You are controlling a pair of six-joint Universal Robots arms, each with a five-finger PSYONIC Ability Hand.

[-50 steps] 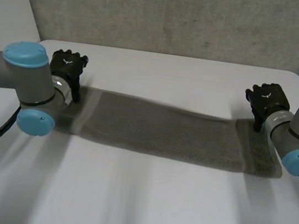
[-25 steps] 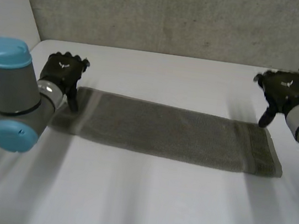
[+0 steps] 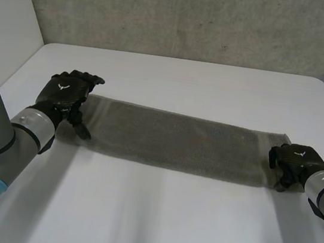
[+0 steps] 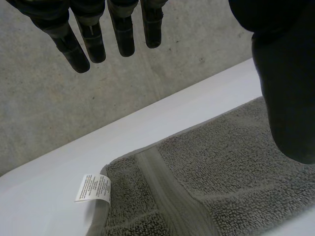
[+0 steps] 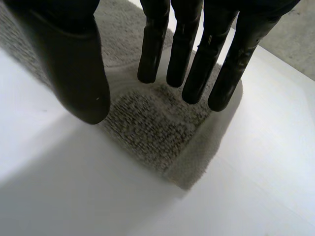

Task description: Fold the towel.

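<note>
Looking down from the head camera, I see the towel (image 3: 183, 142) flat across the table (image 3: 166, 219), left hand (image 3: 66, 93) at one end, right hand (image 3: 294, 159) at the other. Left wrist: straight fingers (image 4: 123, 34) spread above the corner bearing a label (image 4: 93, 188). Right wrist: straight fingers (image 5: 184, 49) over a corner, thumb apart.

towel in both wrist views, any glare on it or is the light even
Left wrist view: towel matte, no glare, its white label brightest. Right wrist view: towel darker near the right robot hand, paler toward its corner; table bright white beyond.
</note>
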